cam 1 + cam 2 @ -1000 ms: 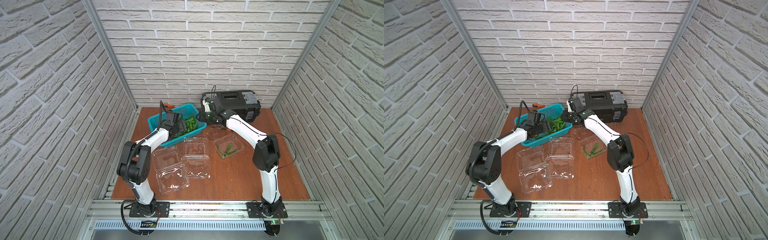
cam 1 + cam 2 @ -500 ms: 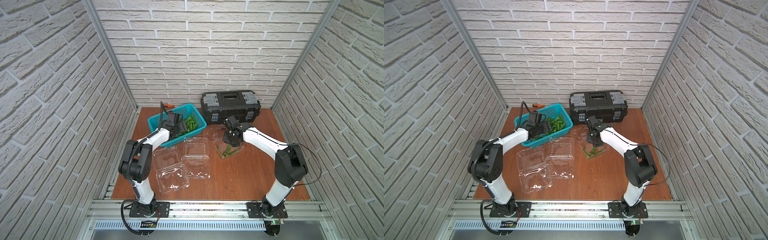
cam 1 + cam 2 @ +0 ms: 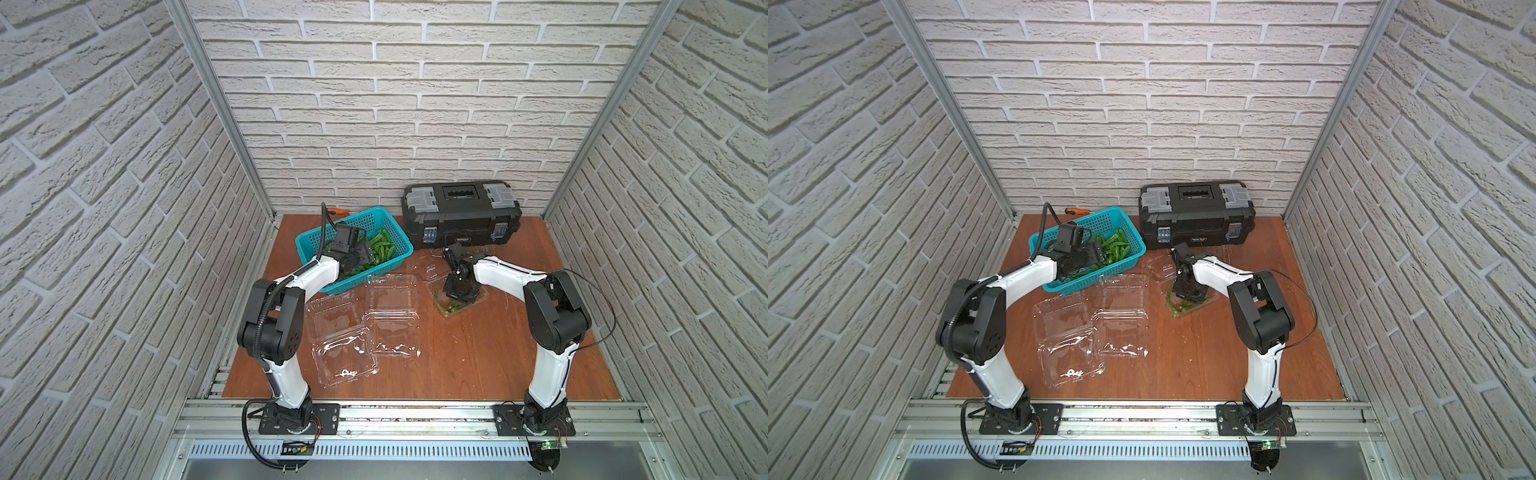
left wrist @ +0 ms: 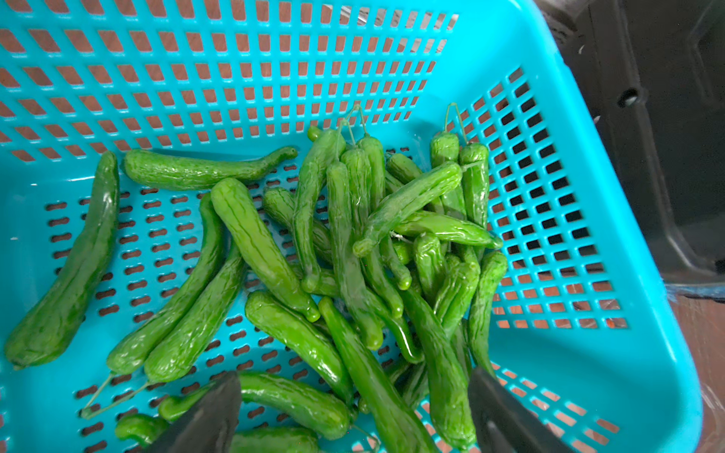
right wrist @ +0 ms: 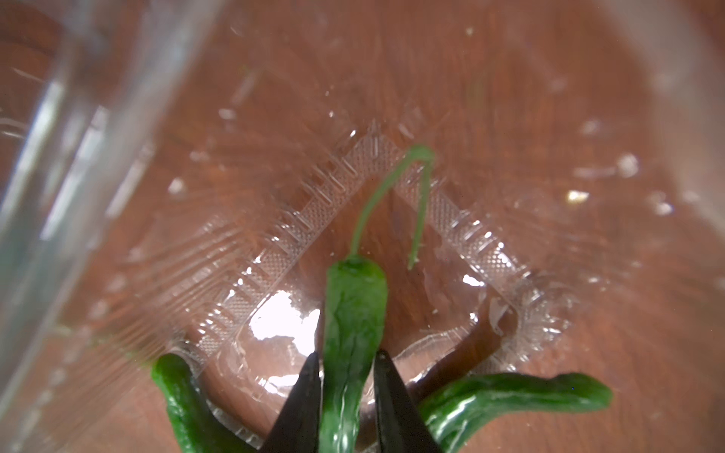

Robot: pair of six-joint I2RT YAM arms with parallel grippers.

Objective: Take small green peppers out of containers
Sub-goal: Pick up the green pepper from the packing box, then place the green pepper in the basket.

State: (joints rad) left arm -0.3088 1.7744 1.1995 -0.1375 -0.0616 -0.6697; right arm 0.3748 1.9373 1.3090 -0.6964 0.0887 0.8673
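Our right jaws are clamped on one pepper (image 5: 353,310) across its body, a tip pressed to each flank and the stem trailing ahead of the tips; we judge the grip sits on the body because the stem is too thin to hold. That pepper lies in the open clear box (image 5: 298,219), the only box with anything left in it. A second pepper (image 5: 510,396) lies just outside one tip and a third pepper (image 5: 180,396) just outside the other, so the jaws come in between them, apparently to take one alone. The thin box may ride up with the lift, so we would raise it slowly.

Our left jaws stand wide apart and empty above the blue basket (image 4: 588,392); the heap of peppers (image 4: 353,235) lies ahead of and below the tips. We take the basket as the gathering place, so nothing there needs gripping.

Two empty boxes (image 3: 345,361) (image 3: 392,336) lie open on the table (image 3: 498,353), well apart from both jaws; their lids are folded flat, which leaves them plainly done.
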